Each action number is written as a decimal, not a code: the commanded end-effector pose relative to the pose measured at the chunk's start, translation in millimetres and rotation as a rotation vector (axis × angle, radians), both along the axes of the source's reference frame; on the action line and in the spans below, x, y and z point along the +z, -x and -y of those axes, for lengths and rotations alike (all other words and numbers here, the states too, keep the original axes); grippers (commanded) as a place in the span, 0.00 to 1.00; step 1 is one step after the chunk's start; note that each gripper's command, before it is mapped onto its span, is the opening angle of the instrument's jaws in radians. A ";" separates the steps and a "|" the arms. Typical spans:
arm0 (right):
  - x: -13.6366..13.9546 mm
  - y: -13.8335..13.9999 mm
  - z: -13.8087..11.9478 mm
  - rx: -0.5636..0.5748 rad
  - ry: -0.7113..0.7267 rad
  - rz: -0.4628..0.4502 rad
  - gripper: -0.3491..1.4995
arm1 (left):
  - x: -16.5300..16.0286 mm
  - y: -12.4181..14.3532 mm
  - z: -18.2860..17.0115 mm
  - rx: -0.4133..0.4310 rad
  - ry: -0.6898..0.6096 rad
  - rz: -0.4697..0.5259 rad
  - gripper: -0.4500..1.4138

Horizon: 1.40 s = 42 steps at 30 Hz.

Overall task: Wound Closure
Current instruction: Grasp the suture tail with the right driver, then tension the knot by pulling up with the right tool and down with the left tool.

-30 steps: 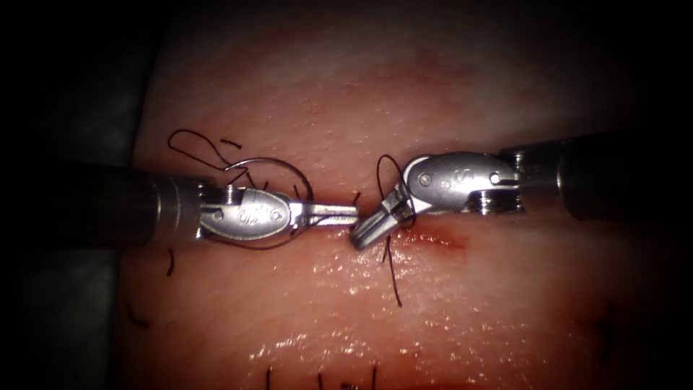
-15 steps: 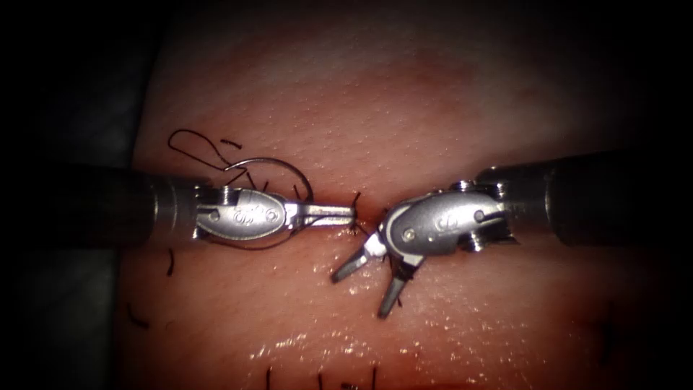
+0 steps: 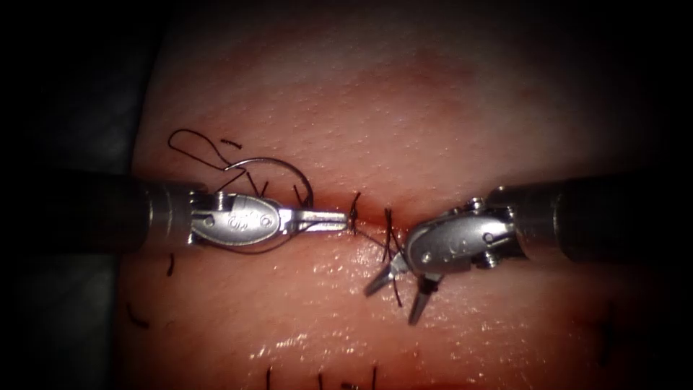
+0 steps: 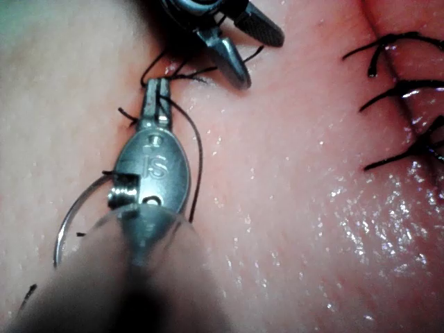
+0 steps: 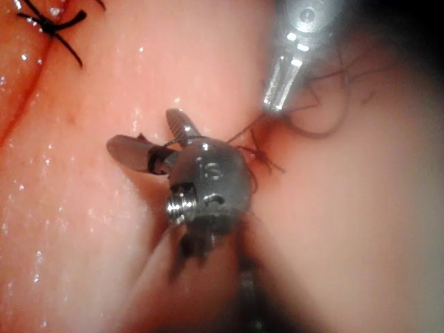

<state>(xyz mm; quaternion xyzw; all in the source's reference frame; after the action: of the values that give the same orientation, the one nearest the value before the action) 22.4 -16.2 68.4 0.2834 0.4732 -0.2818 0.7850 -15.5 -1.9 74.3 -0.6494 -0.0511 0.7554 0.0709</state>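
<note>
My left tool comes in from the left with its jaws shut on the dark thread right beside a stitch on the cut. My right tool hangs just below the cut with its jaws spread and nothing gripped; a loose thread end runs down between them. The curved needle lies free on the tissue behind the left tool, held by neither. In the left wrist view the shut jaws pinch thread, with the needle's arc behind. The right wrist view shows my right tool open.
Loose thread curls lie at the tissue's upper left. Short cut ends dot the left edge, and earlier stitches stand along the front. Finished stitches cross the cut in the left wrist view. Wet tissue glistens in front.
My right tool opened and let go of the thread, dropped below the cut, then slid slightly right. The left tool drew back a little to the left, still shut.
</note>
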 end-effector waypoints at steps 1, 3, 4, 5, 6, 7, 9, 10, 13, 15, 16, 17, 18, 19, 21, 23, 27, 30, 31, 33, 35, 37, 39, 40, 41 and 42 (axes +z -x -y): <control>0.7 -0.5 0.1 0.000 0.006 -0.004 0.71 | 0.6 0.7 0.2 0.000 0.001 0.000 0.00; 0.8 -0.5 0.0 0.000 0.009 -0.001 0.67 | 0.7 0.7 0.4 0.000 0.003 -0.001 0.00; 0.8 -0.5 -0.1 -0.003 0.013 -0.003 0.62 | 0.7 0.7 0.5 0.000 0.003 -0.001 0.00; 0.9 -0.5 -0.1 -0.007 0.016 0.001 0.52 | 0.7 0.7 0.5 0.000 0.004 -0.002 0.00; 1.0 -0.5 -0.2 -0.010 0.018 0.006 0.45 | 0.7 0.7 0.6 0.000 0.004 -0.002 0.00; 1.1 -0.4 -0.3 -0.010 0.018 0.007 0.32 | 0.7 0.7 0.7 -0.001 -0.001 -0.002 0.00; 1.2 -0.4 -0.4 -0.017 0.022 0.015 0.00 | 0.7 0.7 0.8 -0.001 0.001 -0.003 0.00; 1.2 -0.3 -0.4 -0.026 0.026 0.022 0.00 | 0.7 0.7 0.9 -0.001 0.001 -0.003 0.00; 1.3 -0.4 -0.5 -0.051 0.036 0.044 0.00 | 0.6 0.7 1.2 0.000 0.003 -0.004 0.00; 1.2 -0.5 -0.4 -0.064 0.028 0.044 0.00 | 0.4 0.8 1.4 -0.001 0.004 -0.006 0.00; 1.2 -0.5 -0.4 -0.066 0.025 0.043 0.00 | 0.3 0.8 1.5 -0.001 0.004 -0.006 0.00; 1.1 -0.5 -0.3 -0.069 0.023 0.041 0.00 | 0.3 0.8 1.6 -0.001 0.004 -0.006 0.00; 1.1 -0.6 -0.3 -0.069 0.023 0.041 0.00 | 0.2 0.8 1.7 -0.001 0.004 -0.007 0.00; 1.0 -0.5 -0.3 -0.071 0.020 0.040 0.00 | 0.1 0.7 1.7 0.000 0.004 -0.007 0.00; 0.9 -0.5 -0.4 -0.075 0.019 0.035 0.00 | 0.1 0.6 1.8 0.001 0.005 -0.007 0.00; 0.8 -0.3 -0.9 -0.070 0.006 0.044 0.00 | 0.1 0.5 2.1 0.005 0.006 -0.008 0.00; 0.4 0.2 -2.6 0.007 -0.059 0.023 0.00 | 0.3 0.3 3.2 0.018 0.014 -0.018 0.00; 0.1 0.5 -3.9 0.046 -0.099 0.005 0.00 | 0.5 0.3 4.4 0.035 0.022 -0.033 0.00; 0.0 0.7 -4.2 0.055 -0.111 0.001 0.00 | 0.6 0.3 5.0 0.044 0.026 -0.044 0.00; -0.3 0.9 -4.9 0.082 -0.138 -0.014 0.00 | 0.6 0.4 5.9 0.060 0.030 -0.056 0.00; -0.5 1.1 -5.8 0.115 -0.174 -0.030 0.00 | 0.4 0.4 7.1 0.077 0.024 -0.070 0.00; -0.7 1.3 -6.8 0.154 -0.195 -0.039 0.00 | 0.0 0.4 8.4 0.103 0.029 -0.086 0.00; -0.7 1.4 -7.6 0.180 -0.207 -0.046 0.00 | -0.6 0.5 9.6 0.129 0.026 -0.103 0.00; -0.6 1.5 -8.0 0.197 -0.219 -0.051 0.00 | -0.9 0.5 10.3 0.138 0.028 -0.112 0.00; -0.6 1.6 -8.3 0.209 -0.226 -0.059 0.00 | -1.4 0.6 11.1 0.160 0.028 -0.119 0.00; -0.4 1.6 -8.5 0.221 -0.230 -0.057 0.00 | -1.9 0.7 11.6 0.175 0.028 -0.125 0.00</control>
<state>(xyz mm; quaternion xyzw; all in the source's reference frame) 20.1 -7.6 67.3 0.3091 0.5529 -0.1445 0.7602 -15.7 -13.8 71.4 -0.5919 -0.0968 0.8002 -0.0062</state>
